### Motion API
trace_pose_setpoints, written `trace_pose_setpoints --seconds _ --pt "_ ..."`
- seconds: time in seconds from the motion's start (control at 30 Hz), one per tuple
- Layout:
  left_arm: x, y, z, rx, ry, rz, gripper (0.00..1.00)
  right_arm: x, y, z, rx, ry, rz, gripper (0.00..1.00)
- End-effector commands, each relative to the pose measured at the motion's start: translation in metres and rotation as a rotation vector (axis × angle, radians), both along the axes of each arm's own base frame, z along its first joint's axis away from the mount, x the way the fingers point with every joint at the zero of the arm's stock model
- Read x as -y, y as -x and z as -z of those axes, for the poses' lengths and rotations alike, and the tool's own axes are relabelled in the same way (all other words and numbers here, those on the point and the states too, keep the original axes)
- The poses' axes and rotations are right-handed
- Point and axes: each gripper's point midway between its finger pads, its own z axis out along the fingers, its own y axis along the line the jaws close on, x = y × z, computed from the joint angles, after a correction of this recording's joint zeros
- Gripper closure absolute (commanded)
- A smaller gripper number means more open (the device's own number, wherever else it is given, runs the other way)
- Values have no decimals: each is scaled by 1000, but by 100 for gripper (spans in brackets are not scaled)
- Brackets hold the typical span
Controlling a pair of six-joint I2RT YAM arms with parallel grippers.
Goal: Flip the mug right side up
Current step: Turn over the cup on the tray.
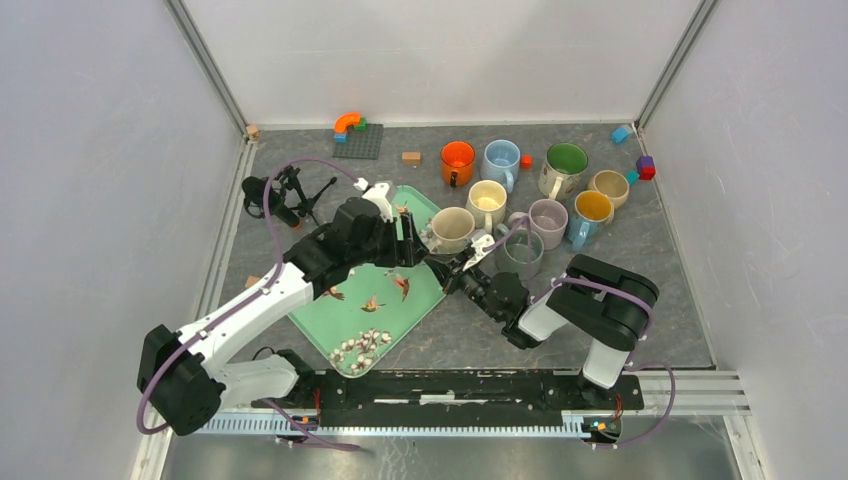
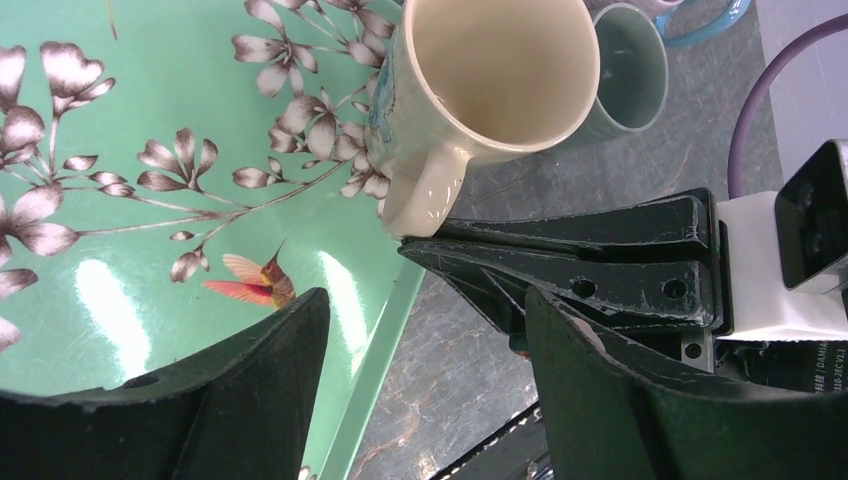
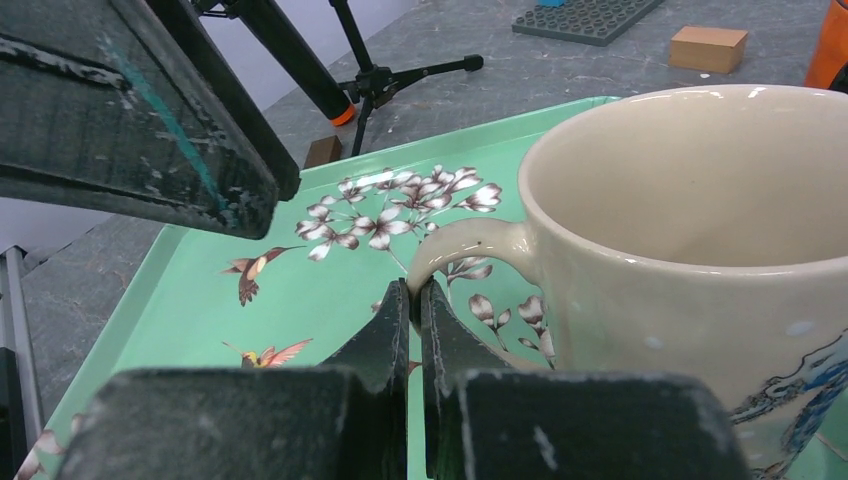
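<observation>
The cream mug (image 1: 452, 228) stands upright, mouth up, at the right edge of the green flowered tray (image 1: 330, 318). My right gripper (image 1: 441, 263) is shut on the mug's handle; in the right wrist view the two fingers (image 3: 395, 330) pinch the handle's loop beside the mug (image 3: 690, 260). My left gripper (image 1: 404, 243) hovers over the tray just left of the mug, open with nothing between its fingers (image 2: 250, 380). In the left wrist view the mug (image 2: 490, 70) sits above the right gripper's dark fingers (image 2: 580, 265), which reach its handle.
Several other upright mugs crowd the back right, among them an orange one (image 1: 457, 160), a blue one (image 1: 501, 160) and a grey-green one (image 1: 520, 253) close behind the right gripper. A small tripod (image 1: 290, 195), a studded grey baseplate (image 1: 358, 138) and a wooden block (image 1: 411, 157) lie at the back.
</observation>
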Motion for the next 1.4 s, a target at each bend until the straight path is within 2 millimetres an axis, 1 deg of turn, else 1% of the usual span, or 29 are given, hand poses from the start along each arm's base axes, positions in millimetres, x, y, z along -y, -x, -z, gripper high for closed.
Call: trace_pose_setpoints --seconds 0.0,0.23,0.3,0.4,0.5,0.57,0.73,0.87,1.0,1.37 --pt "12 -8 -7 31 37 36 24 14 9 -117 278 -390 -10 100" --pt "24 -23 1 37 -15 75 36 19 14 -112 259 -384 -18 99" --pt "25 -28 4 38 -32 73 37 19 15 -113 260 -384 -24 99" --pt "29 -35 4 59 -44 86 37 19 16 -112 254 -385 -26 99" --pt "33 -39 5 62 -65 112 38 18 17 -111 255 -382 -31 99" --pt "34 -40 10 55 -85 129 39 19 17 -110 254 -379 -30 99" --pt "37 -36 24 19 -146 208 44 22 19 -108 252 -368 -29 99" --pt "38 -32 28 14 -160 248 45 21 20 -108 254 -367 -37 99" --pt "36 -29 31 11 -176 276 45 20 20 -108 254 -369 -42 99" --pt "43 -22 38 -8 -213 369 44 18 23 -106 255 -357 -66 98"
